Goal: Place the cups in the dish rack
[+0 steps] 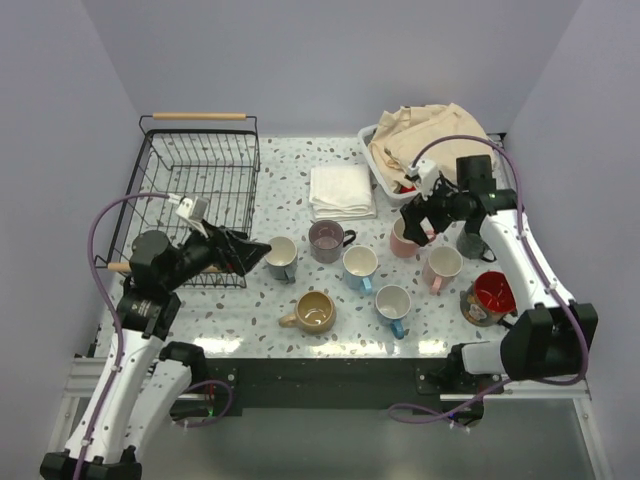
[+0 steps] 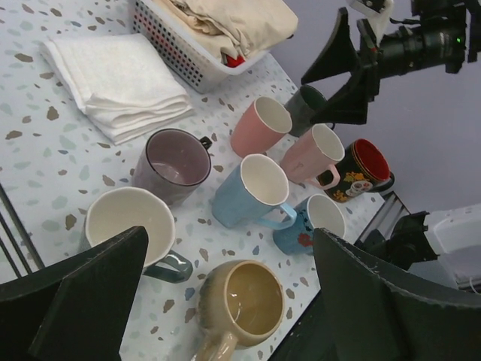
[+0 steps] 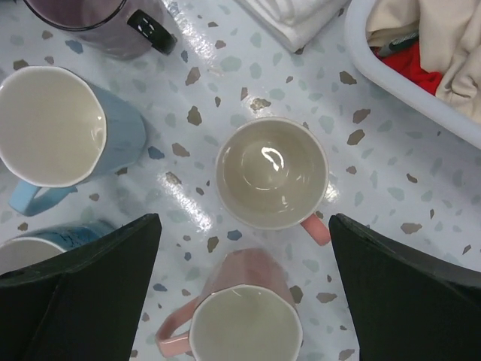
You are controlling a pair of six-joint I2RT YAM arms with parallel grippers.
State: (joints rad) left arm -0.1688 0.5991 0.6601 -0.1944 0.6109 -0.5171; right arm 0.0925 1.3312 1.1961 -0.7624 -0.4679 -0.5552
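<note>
You're running two arms (image 1: 118,385): white shells, black joints, purple cables (image 1: 94,245), matte black end effector fingers (image 2: 83,301).

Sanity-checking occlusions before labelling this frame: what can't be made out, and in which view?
Grey-teal mug: top view, right arm covers most of it.
Red item in white tub: right wrist view, beige cloth hides most; identity unclear.
Blue-handled mug: right wrist view, cut by the frame edge and a finger.
Dish rack: left wrist view, only a few wires at the left edge.
</note>
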